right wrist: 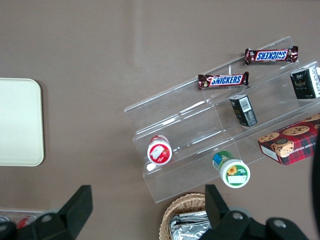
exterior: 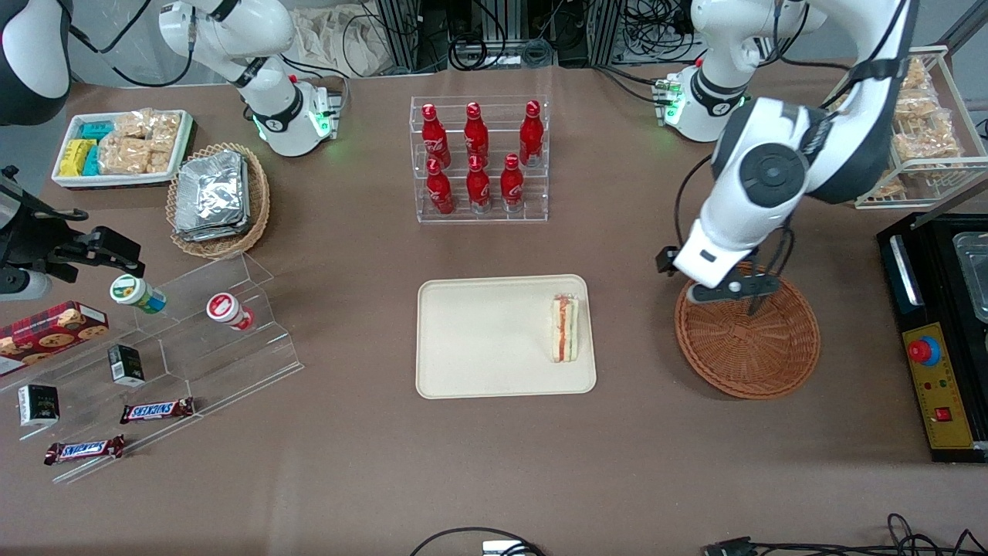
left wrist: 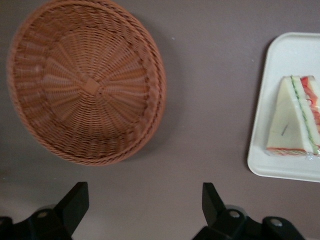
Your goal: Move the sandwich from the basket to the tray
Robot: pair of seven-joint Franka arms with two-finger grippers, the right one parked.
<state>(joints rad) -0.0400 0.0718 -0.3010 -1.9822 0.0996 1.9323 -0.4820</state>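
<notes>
From here I judge the task essentially done: the sandwich stands on edge on the tray, close to the tray's short rim at the working arm's end, its red and green filling edge facing up. The basket holds nothing that I can see. My gripper hangs above the basket's rim at about its 11 o'clock in the front view, jaws apart and holding nothing; in the wrist view both dark fingertips show wide of each other over bare tablecloth, with the basket and the tray's corner both in sight. What remains, I think, is only to move the arm aside and park it, as the fingers are already well above the wicker rim. Around the tray: a clear rack of red bottles at its 12 o'clock, well apart. Toward the parked arm's end sit a clear stepped shelf with small jars, boxes and chocolate bars, a tan basket of foil packets, and a white bin of snacks. A black control box stands at the basket's 3 o'clock. Nothing blocks a retreat upward.
</notes>
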